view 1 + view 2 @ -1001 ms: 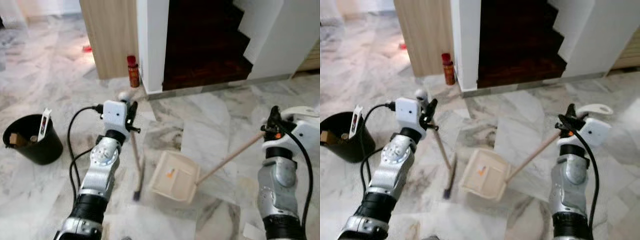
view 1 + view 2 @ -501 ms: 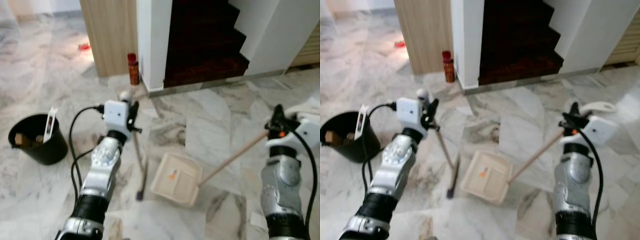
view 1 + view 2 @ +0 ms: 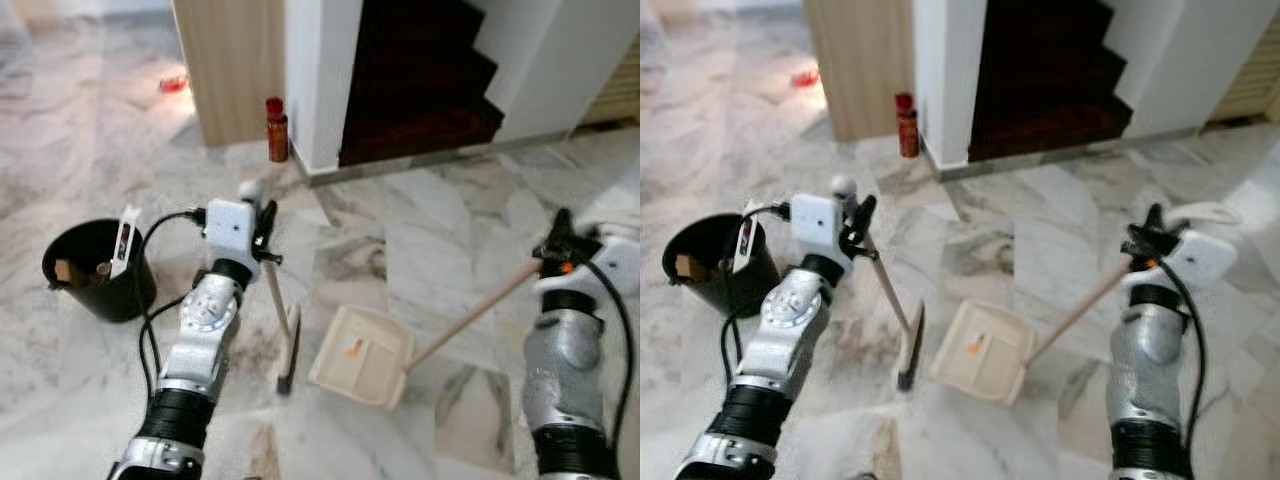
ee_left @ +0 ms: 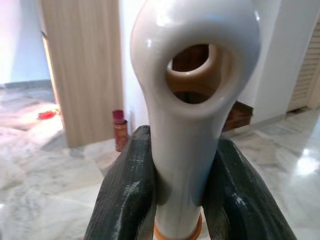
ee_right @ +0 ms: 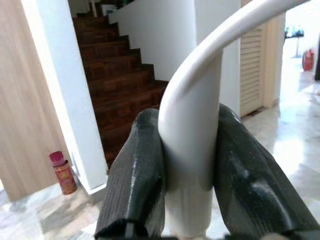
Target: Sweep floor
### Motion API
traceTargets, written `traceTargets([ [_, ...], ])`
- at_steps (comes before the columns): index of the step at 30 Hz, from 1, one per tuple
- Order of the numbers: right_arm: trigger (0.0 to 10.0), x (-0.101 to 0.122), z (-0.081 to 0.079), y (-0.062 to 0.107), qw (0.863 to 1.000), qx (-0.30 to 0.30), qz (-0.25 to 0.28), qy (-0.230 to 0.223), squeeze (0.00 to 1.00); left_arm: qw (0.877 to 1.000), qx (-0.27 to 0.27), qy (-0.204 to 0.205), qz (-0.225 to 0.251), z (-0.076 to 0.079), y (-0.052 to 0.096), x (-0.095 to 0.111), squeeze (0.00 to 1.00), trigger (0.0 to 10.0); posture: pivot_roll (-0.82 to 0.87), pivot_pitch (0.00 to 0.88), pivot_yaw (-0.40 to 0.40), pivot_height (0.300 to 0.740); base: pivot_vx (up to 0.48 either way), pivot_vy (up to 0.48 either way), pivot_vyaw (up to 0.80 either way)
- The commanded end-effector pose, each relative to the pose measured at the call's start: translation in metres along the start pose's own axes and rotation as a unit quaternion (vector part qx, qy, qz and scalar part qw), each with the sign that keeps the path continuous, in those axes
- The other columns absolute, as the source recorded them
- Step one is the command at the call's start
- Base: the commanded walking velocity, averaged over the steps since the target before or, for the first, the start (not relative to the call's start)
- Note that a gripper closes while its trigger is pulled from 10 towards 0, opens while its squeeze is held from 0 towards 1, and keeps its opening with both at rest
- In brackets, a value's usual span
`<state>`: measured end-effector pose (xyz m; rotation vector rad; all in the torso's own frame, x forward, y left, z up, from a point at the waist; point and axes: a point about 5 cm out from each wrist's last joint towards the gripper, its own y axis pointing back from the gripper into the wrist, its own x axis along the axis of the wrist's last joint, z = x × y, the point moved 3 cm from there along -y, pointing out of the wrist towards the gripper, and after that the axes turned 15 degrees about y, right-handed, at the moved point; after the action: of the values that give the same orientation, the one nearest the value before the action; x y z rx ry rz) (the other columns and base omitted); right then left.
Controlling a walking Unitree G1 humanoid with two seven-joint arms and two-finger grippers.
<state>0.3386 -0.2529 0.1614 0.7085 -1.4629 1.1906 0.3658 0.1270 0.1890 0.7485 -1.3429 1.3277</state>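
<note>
My left gripper (image 3: 264, 228) is shut on the white top of a small broom's handle (image 4: 190, 125). The wooden stick slants down to the dark broom head (image 3: 289, 352), which rests on the marble floor. My right gripper (image 3: 562, 245) is shut on the white curved end of the dustpan handle (image 5: 192, 145). Its long wooden pole (image 3: 470, 318) runs down to the cream dustpan (image 3: 362, 355), which lies flat on the floor just right of the broom head. A small orange scrap (image 3: 354, 349) sits in the pan.
A black bucket (image 3: 100, 270) holding debris and a white tag stands on the floor to my left. A red bottle (image 3: 276, 130) stands by the white pillar (image 3: 318, 80). Dark wooden stairs (image 3: 420, 70) rise behind it. A wooden panel (image 3: 228, 60) is at the back left.
The camera has shifted, so the bucket and bottle sit further right in the picture. The broom head still rests close to the dustpan's left edge. Both grips are unchanged.
</note>
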Motion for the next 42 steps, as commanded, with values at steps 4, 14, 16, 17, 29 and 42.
traceTargets([
  [4, 10.0, 0.0121, 0.0113, -0.0028, 0.999, -0.022, 0.026, -0.009, 0.0, 1.0, -0.011, -0.01, 0.02, 0.0064, -0.0032, 0.0112, 0.0, 10.0, 0.08, 0.112, -0.05, 0.74, 0.0, 0.303, 0.0],
  [14, 10.0, 0.0124, 0.0108, -0.0032, 0.999, -0.024, 0.025, -0.008, 0.0, 1.0, -0.009, -0.011, 0.019, 0.0053, -0.0033, 0.0118, 0.0, 10.0, 0.08, 0.127, -0.051, 0.74, 0.0, 0.301, 0.0],
  [16, 10.0, 0.012, 0.011, -0.0029, 0.999, -0.024, 0.024, -0.008, 0.0, 1.0, -0.008, -0.012, 0.019, 0.005, -0.0031, 0.012, 0.0, 10.0, 0.08, 0.128, -0.052, 0.74, 0.0, 0.302, 0.0],
  [17, 10.0, 0.0118, 0.0113, -0.0027, 0.999, -0.024, 0.023, -0.008, 0.0, 1.0, -0.007, -0.012, 0.019, 0.0044, -0.0031, 0.0123, 0.0, 10.0, 0.08, 0.132, -0.053, 0.74, 0.0, 0.3, 0.0],
  [29, 10.0, 0.0133, 0.0107, -0.0033, 0.999, -0.022, 0.025, -0.003, 0.0, 1.0, -0.004, -0.013, 0.019, 0.0032, -0.0029, 0.0132, 0.0, 10.0, 0.08, 0.14, -0.055, 0.74, 0.0, 0.301, 0.0],
  [42, 10.0, 0.0118, 0.009, -0.0028, 1.0, -0.019, 0.019, -0.003, 0.0, 1.0, -0.004, -0.016, 0.02, 0.0028, -0.0031, 0.0149, 0.0, 10.0, 0.08, 0.144, -0.052, 0.74, 0.0, 0.303, 0.0],
])
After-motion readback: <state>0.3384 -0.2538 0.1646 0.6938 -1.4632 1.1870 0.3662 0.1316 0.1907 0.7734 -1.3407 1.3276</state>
